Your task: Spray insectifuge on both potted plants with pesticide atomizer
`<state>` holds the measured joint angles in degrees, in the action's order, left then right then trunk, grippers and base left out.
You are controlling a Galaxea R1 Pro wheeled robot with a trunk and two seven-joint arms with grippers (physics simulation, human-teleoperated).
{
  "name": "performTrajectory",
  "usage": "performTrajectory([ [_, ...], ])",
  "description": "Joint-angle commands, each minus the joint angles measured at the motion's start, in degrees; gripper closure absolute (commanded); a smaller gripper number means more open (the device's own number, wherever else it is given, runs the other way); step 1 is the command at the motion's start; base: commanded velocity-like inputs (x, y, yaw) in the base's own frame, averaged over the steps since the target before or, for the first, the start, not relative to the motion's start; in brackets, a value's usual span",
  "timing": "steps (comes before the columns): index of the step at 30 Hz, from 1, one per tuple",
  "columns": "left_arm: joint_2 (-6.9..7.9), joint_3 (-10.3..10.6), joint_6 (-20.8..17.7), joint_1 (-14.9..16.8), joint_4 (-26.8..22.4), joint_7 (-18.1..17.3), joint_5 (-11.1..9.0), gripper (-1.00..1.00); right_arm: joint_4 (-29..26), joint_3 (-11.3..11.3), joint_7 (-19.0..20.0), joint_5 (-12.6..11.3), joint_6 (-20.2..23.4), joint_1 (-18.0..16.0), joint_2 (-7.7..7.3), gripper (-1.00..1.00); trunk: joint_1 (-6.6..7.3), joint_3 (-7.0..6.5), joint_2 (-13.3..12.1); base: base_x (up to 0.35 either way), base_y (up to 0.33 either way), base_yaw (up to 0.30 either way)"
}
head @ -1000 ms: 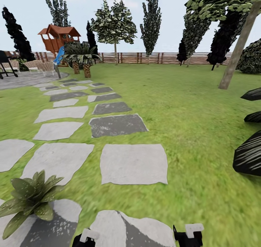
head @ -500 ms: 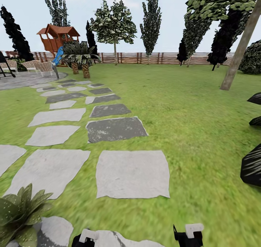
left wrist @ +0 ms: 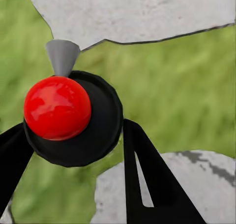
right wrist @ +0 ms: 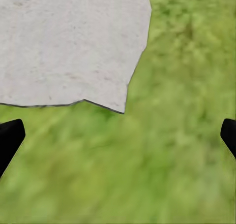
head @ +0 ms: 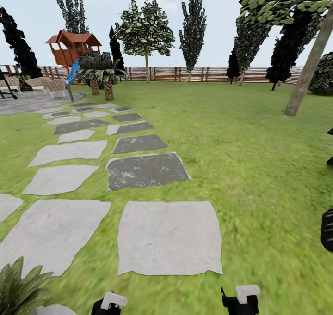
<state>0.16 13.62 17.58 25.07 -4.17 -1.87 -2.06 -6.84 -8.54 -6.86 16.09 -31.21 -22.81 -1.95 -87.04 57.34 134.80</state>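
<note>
**Fingers: left pair closed around the sprayer, right pair spread wide and empty**

Head view: your left gripper (head: 108, 304) and right gripper (head: 241, 300) poke up at the lower edge, just this side of the large pale stepping stone (head: 169, 237). You cannot judge either finger gap from here. One potted plant (head: 18, 293) shows as a fan of pointed green leaves to the left of that stone and nearer to you, cut off by the corner. Beyond the stone, more stepping stones (head: 144, 170) run away over the lawn (head: 249, 167) towards the grey patio (head: 32, 100). Far behind it stand the slatted wooden fence (head: 185, 74) and a red-brown playhouse (head: 73, 47).

Left wrist view: the left gripper (left wrist: 73, 157) has its two black fingers (left wrist: 147, 179) pressed against the pesticide atomizer (left wrist: 57, 107). You see the atomizer end-on, as a red knob on a round black body with a grey cone nozzle. Grass and stone edges lie below it.

Right wrist view: the right gripper (right wrist: 118, 140) hangs over grass with its fingertips (right wrist: 9, 138) at opposite edges and nothing between them. A corner of a pale stone (right wrist: 73, 42) lies just beyond.
</note>
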Motion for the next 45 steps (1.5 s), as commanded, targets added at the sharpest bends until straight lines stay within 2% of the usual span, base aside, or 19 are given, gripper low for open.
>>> performTrajectory([
  [1, 0.02, 0.2, 0.2, 0.0, 0.0, -0.2, -0.2, 1.0, 0.1, -0.3, -0.3, 0.6, -0.2, 0.0, 0.0, -1.0, -0.02, 0.05, 0.0, 0.338, 0.0, 0.0],
  [24, 0.02, 0.2, 0.1, 0.1, 0.0, -0.2, -0.2, 1.0, 0.1, -0.3, -0.3, 0.7, -0.2, 0.0, 0.02, -1.0, -0.02, 0.05, 0.0, 0.338, 0.0, 0.001],
  [45, 0.02, 0.2, 0.1, 0.0, 0.0, -0.2, -0.2, 1.0, 0.1, -0.3, -0.3, 0.7, -0.2, 0.0, 0.02, -1.0, -0.02, 0.05, 0.0, 0.336, -0.049, 0.177],
])
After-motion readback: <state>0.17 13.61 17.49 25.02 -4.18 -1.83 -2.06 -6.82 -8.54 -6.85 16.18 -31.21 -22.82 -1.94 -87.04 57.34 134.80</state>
